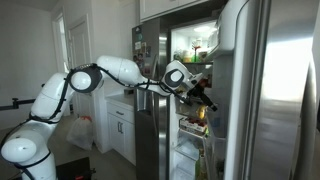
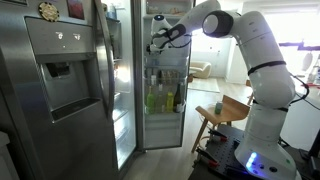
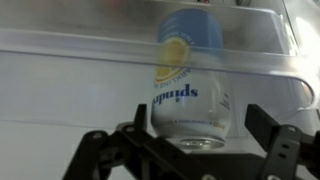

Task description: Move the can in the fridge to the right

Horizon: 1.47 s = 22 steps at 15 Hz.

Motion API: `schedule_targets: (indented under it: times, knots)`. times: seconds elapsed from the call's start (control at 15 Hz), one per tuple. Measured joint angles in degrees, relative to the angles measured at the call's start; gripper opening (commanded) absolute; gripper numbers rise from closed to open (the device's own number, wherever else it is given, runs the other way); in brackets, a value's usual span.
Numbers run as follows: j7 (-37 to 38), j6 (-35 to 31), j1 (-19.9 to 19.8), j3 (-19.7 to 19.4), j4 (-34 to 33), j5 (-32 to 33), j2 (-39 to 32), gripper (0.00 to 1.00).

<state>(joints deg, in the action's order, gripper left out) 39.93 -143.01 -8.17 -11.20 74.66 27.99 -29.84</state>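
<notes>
Bright white shelving of the fridge fills the wrist view, with a clear rail running across in front of the can. At the left of that view, one finger of the gripper stands off the can, and white shelf shows between them. The can sits straight ahead of the gripper, centred between the fingers. Its lettering reads upside down here and its silver end points toward the bottom of the picture. At the right, the other finger is likewise clear of the can, so the gripper is spread wide and grips nothing. In both exterior views the arm reaches to the shelves of the open fridge door; the can is too small to pick out there.

The step in hand looks like the grasp. It would go best by easing forward until the pads flank the can's middle rather than its end. The fingers should close evenly so neither one nudges it first. The can then goes sideways, kept off the rail in front. A thin can dents, so a gentle squeeze should do.
</notes>
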Motion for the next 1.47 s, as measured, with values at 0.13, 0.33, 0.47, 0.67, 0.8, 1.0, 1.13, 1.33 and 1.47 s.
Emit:
schedule_targets:
  times: [0.13, 0.33, 0.47, 0.67, 0.8, 1.0, 1.13, 1.33, 1.47]
  knots:
    - [0.0, 1.0, 0.0, 0.1, -1.4, -0.1, -1.0, 0.58]
    - [0.0, 2.2, 0.0, 0.2, -2.9, -0.4, -2.0, 0.47]
    - [0.0, 2.8, 0.0, 0.2, -3.6, -0.5, -2.3, 0.47]
    - [0.0, 3.2, 0.0, 0.2, -3.9, -0.6, -2.5, 0.47]
    - [0.0, 3.2, 0.0, 0.2, -3.9, -0.6, -2.5, 0.47]
    - [0.0, 3.3, -0.2, 0.1, -4.0, -0.6, -2.5, 0.47]
    - [0.0, 3.3, -0.5, 0.0, -4.0, -0.6, -2.5, 0.47]
    - [0.0, 3.3, -1.0, -0.2, -4.0, -0.6, -2.5, 0.47]
    - [0.0, 3.3, -1.3, -0.4, -3.9, -0.6, -2.5, 0.47]
